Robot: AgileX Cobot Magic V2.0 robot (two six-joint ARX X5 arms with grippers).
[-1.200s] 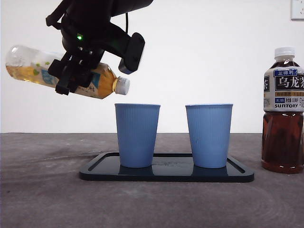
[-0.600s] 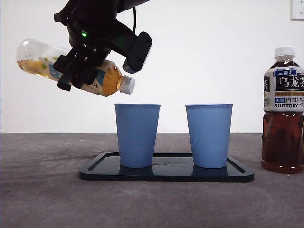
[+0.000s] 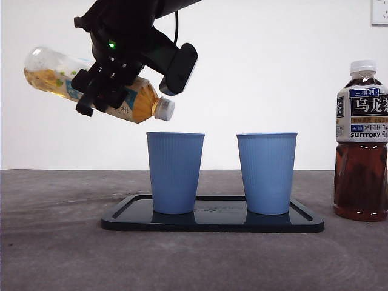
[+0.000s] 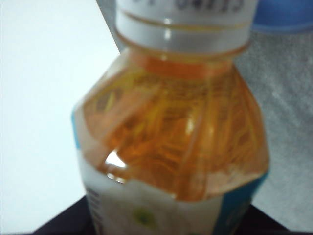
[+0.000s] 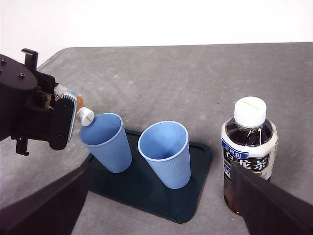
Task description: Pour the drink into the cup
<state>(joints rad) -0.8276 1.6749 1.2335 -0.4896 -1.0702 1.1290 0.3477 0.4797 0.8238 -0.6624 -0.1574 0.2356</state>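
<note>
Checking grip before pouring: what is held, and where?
The left hand holds the tea bottle around its labelled middle, cap still on; the right hand holds nothing.

left gripper raised and tilted, right gripper spread wide

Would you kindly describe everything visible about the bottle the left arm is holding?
The tea bottle is clear plastic with a white-and-blue label, part-filled with amber drink, its white cap on. The left gripper clamps its middle. It hangs tilted, cap end lowest, just above the rim of the nearest blue cup, not touching it.
</note>
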